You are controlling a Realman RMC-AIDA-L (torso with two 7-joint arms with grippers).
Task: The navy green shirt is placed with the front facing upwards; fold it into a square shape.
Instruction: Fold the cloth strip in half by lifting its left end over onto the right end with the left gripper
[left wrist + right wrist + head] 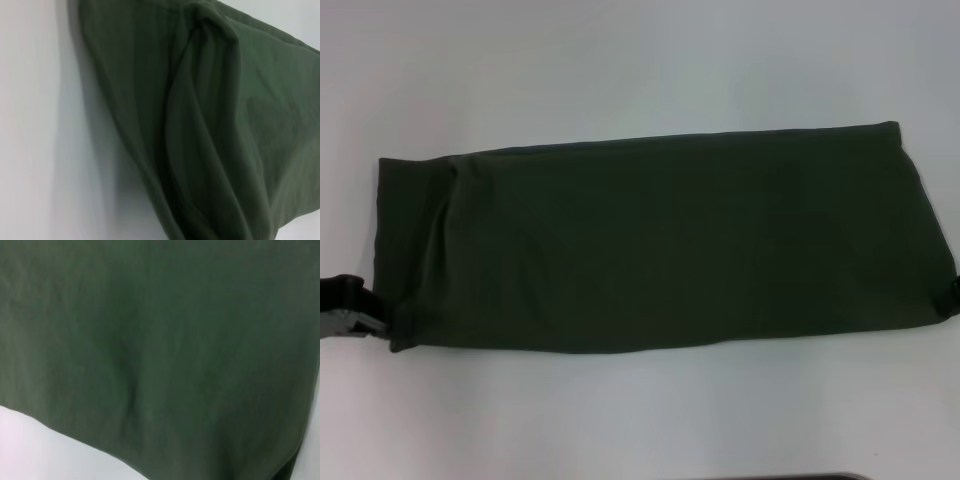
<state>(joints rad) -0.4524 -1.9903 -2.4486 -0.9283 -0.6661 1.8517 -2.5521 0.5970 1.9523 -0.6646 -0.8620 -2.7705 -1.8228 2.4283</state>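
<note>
The navy green shirt [660, 245] lies on the white table as a long band folded lengthwise, plain green side up, with no lettering showing. My left gripper [378, 322] is at the band's near left corner and is shut on the cloth there. In the left wrist view the shirt [210, 130] rises in creases that run together toward the wrist. My right gripper [953, 296] shows only as a dark sliver at the band's near right corner. The shirt [165, 340] fills most of the right wrist view.
The white table [640, 420] stretches around the band, with a wide strip along the near side and another beyond it. A dark edge [820, 477] shows at the bottom of the head view.
</note>
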